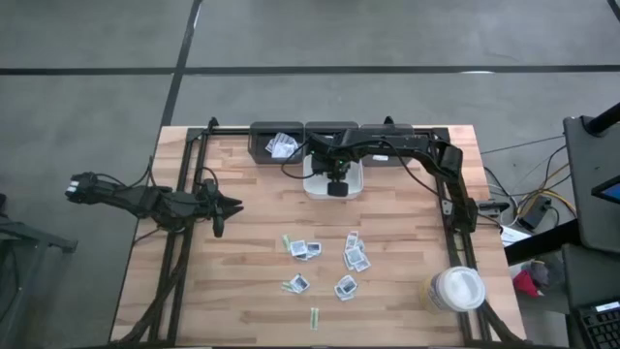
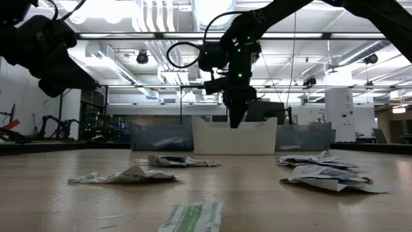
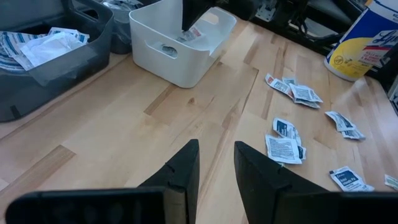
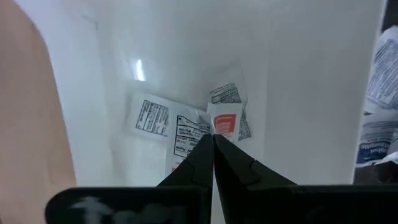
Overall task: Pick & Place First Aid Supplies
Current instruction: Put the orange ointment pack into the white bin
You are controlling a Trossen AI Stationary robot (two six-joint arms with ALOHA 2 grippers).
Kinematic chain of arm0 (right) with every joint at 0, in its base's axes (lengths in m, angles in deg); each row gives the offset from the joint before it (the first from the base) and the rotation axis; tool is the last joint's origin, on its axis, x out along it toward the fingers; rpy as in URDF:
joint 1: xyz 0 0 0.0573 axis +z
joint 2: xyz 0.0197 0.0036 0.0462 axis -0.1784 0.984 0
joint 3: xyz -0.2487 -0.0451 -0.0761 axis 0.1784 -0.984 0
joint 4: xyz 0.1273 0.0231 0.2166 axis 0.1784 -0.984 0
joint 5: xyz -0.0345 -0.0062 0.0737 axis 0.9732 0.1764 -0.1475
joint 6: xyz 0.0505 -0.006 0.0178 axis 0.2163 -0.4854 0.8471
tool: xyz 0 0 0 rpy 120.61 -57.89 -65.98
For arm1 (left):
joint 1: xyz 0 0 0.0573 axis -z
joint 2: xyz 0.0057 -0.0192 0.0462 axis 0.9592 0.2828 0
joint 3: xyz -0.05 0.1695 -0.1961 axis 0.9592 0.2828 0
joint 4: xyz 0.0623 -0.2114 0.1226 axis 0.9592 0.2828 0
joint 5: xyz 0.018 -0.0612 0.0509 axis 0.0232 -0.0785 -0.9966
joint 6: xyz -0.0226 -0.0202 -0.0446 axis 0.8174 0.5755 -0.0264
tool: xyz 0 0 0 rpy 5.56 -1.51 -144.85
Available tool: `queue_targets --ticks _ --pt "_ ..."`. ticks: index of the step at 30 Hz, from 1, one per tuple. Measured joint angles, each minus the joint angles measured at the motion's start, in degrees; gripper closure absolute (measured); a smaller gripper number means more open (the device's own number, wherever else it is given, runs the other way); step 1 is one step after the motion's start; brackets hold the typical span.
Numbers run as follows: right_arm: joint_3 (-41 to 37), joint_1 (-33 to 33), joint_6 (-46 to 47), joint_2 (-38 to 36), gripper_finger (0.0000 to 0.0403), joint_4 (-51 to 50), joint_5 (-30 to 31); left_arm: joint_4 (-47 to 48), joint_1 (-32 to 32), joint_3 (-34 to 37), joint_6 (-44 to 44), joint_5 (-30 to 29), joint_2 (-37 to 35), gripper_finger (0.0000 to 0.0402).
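Note:
Several small first aid packets (image 1: 329, 260) lie flat on the wooden table's near half, and some narrow strips lie among them. The white tray (image 3: 180, 68) stands at the far middle with a few packets (image 4: 149, 117) on its floor. My right gripper (image 1: 336, 189) points down into the tray, shut on a small packet with red print (image 4: 225, 121). My left gripper (image 3: 216, 149) hovers open over the table's left side, clear of everything. My right gripper pinches the red-printed packet by its edge (image 4: 219, 132) between the two fingertips, coming from above and pointing down. The packet hangs below the fingers (image 3: 186, 18), inside the tray, below its rim. Whether it touches the tray floor I cannot tell.
Dark bins (image 1: 276, 145) along the far edge flank the tray; the left one holds more packets. A round white-lidded jar (image 1: 457, 289) stands at the near right. Bare wood lies between the tray and the scattered packets.

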Motion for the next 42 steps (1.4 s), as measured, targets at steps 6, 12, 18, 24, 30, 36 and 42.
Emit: queue_targets --ticks 6,12,18,24,30,36,42 --pt "-0.3 -0.7 -1.4 0.0 0.0393 0.0 -0.2 0.0 0.0 0.0 0.0 0.0 0.0 0.0307" --pt "-0.2 -1.2 -1.2 -0.1 0.0353 -0.3 -1.1 0.0 0.0 0.0 0.0 0.0 0.0 0.0307" --pt "4.2 -0.7 5.0 -0.5 0.0311 -8.9 -2.0 0.0 0.0 0.0 0.0 0.0 0.0 0.0307" --pt "8.6 2.3 16.4 -1.5 0.0296 -23.6 -16.7 0.0 0.0 0.0 -0.3 0.0 0.0 0.0307" --pt "2.3 9.5 21.4 -6.6 0.0301 -24.3 -19.0 0.5 0.0 0.0 -1.0 0.0 0.0 0.0307" --pt "-7.5 16.3 24.5 -11.8 0.0315 -14.1 -14.9 0.7 0.0 0.0 -2.4 0.0 0.1 0.0307" --pt "-17.6 19.9 23.7 -14.4 0.0325 -2.7 -14.4 0.7 0.0 0.0 -2.4 0.0 0.1 0.0307"
